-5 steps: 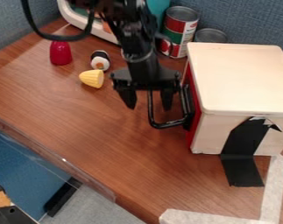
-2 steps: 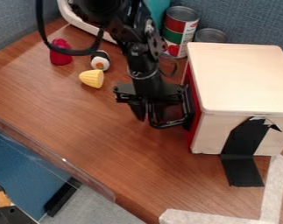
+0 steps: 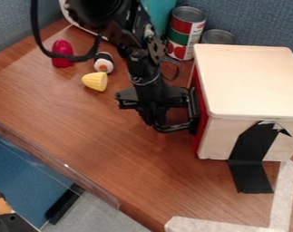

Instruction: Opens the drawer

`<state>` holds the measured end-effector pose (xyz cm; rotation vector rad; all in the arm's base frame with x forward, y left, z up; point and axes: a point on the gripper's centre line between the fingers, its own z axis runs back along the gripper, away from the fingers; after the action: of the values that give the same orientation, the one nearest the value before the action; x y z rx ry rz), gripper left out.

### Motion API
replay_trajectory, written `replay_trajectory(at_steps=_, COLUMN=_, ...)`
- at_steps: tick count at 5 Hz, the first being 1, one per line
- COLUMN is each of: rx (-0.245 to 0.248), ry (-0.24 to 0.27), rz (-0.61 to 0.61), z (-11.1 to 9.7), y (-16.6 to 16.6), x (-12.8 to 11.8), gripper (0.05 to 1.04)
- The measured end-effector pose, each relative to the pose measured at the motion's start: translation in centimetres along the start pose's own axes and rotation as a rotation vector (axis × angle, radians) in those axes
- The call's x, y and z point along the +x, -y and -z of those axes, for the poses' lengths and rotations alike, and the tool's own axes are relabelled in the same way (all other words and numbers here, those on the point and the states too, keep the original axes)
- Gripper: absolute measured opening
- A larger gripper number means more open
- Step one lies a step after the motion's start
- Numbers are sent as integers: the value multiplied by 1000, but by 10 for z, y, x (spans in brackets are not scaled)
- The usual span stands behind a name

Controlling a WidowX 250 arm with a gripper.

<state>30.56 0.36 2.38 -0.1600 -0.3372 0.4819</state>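
We see the gripper (image 3: pixel 151 121) clamped on the outer bar of the black handle (image 3: pixel 176 128); its drawer (image 3: pixel 200 135) shows a red front on the left side of the pale box (image 3: pixel 251 81); farther left we find yellow (image 3: pixel 95 81), black-and-white (image 3: pixel 104 63) and red toys (image 3: pixel 61 55), and, beyond the box, a tall can (image 3: pixel 186 34) beside a shorter one (image 3: pixel 218 37)

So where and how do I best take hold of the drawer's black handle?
I'd take the handle by its outer bar, the length farthest from the red drawer front, coming from above with one finger on each side. The handle stands out as a loop, which should leave room for the inner finger. The gripper is already down at that bar, seemingly closed on it.
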Motion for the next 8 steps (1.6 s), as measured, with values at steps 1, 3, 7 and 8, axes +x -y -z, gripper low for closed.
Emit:
replay_trajectory(at_steps=1, rx=14, ry=-1, rz=-2, z=-2, y=-18, x=-1, gripper=166)
replay_trajectory(at_steps=3, rx=26, ry=0, rz=-4, z=-4, y=-46, x=-6, gripper=159)
replay_trajectory(at_steps=7, rx=23, ry=6, rz=-1, z=-22, y=-81, x=-10, gripper=153)
replay_trajectory(at_steps=8, rx=21, ry=-3, rz=-3, z=-24, y=-83, x=-14, gripper=153)
